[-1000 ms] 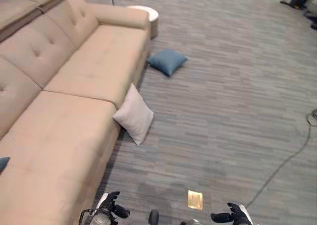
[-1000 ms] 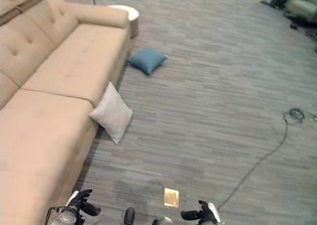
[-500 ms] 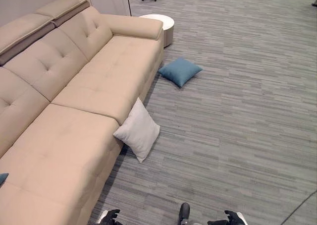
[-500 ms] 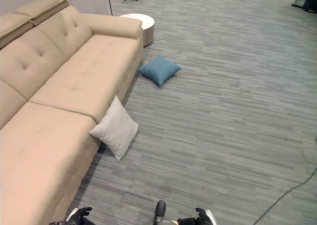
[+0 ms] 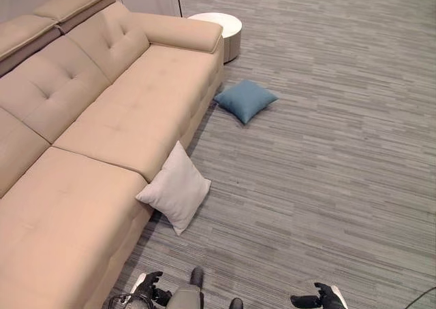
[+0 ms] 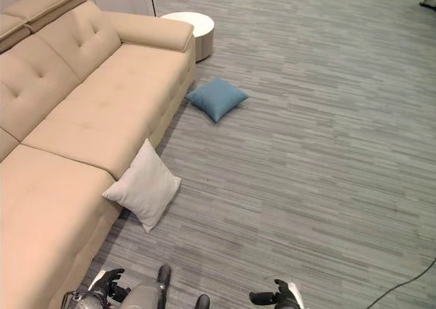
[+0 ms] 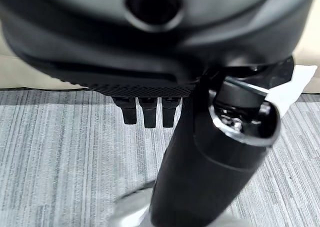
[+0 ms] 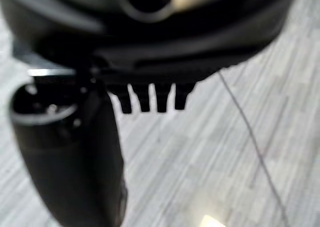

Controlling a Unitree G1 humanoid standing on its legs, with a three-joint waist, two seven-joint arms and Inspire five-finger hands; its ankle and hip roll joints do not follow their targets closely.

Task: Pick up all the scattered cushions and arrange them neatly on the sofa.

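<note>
Neither cushion moved, white cushion (image 5: 175, 188) against sofa (image 5: 102, 139)

White cushion (image 5: 175, 188) leans on sofa (image 5: 102, 132); blue cushion (image 5: 245, 99) on floor.

Beige sofa (image 5: 102, 139), blue cushion (image 5: 245, 100), white cushion (image 5: 175, 188), grey striped floor (image 5: 327, 173).

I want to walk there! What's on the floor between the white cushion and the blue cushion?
Just bare grey floor. In the left eye view, nothing lies between the white cushion and the blue cushion; the sofa runs alongside.
</note>
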